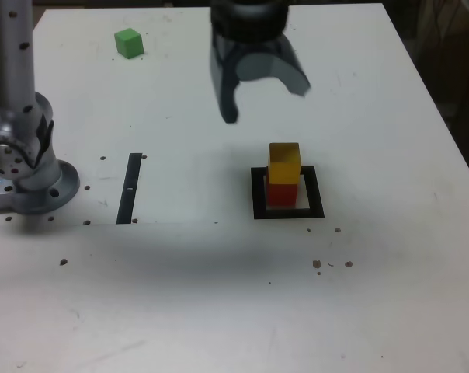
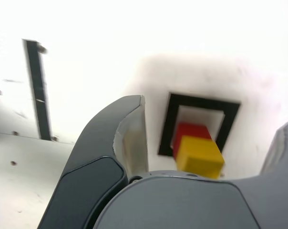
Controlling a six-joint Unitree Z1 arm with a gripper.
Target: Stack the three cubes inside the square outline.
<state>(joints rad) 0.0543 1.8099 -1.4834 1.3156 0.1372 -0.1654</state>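
Cubes, matte and sharp-edged: yellow (image 1: 284, 162) sits on red (image 1: 279, 193) inside the thick black outline (image 1: 288, 212); green (image 1: 129, 42) lies apart. Gripper (image 1: 265, 99) hangs above, jaws spread, empty.

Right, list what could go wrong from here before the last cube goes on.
1. The yellow cube sits slightly skewed on the red cube, so a third cube may topple the stack.
2. The open hand hangs close above the stack; a low sweep could clip it.
3. The green cube lies near the table's far edge, where a poor grasp might push it off.
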